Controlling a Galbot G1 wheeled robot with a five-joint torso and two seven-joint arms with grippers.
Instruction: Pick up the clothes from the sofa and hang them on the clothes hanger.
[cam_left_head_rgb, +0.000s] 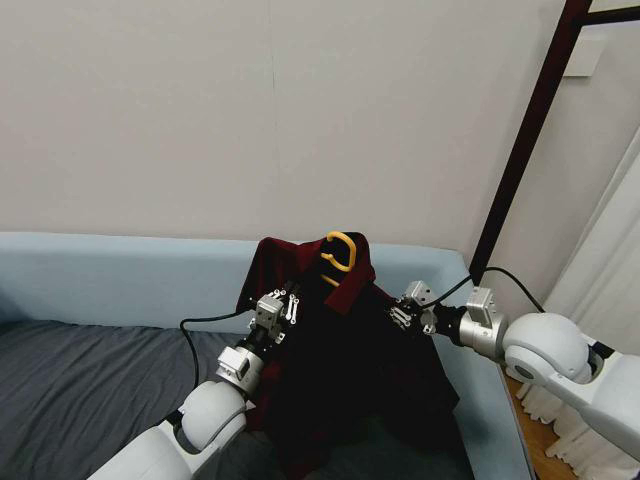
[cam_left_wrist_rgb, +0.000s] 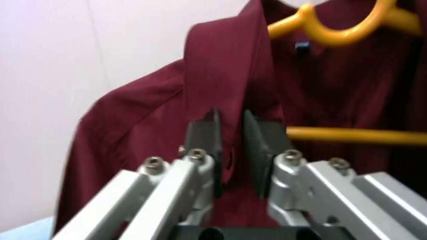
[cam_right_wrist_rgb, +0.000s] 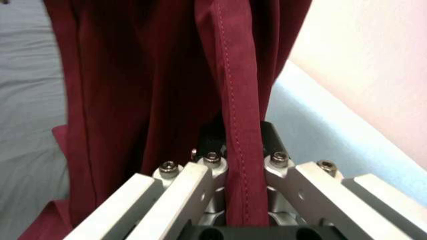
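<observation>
The dark red shirt (cam_left_head_rgb: 340, 340), draped on a yellow hanger (cam_left_head_rgb: 342, 250), is held upright at the sofa (cam_left_head_rgb: 100, 270). One thin fold is in the opening left claw (cam_left_head_rgb: 283, 308) and another is pinched in the closed right claw (cam_left_head_rgb: 403, 313). Should the folds be pulled unevenly, fabric could be slipped from a claw, or the hanger tipped out of the collar.

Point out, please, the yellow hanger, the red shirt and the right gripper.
yellow hanger (cam_left_head_rgb: 352, 248): head view, on its hook.
red shirt (cam_left_head_rgb: 352, 286): head view, on its collar.
right gripper (cam_left_head_rgb: 398, 314): head view, midway between its fingertips.

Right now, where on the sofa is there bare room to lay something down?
The dark seat, bordered by the pale blue backrest and the left arm, is bare. The middle is crowded: the red shirt hangs between left pincer and right pincer, only the right one shut on it.
</observation>
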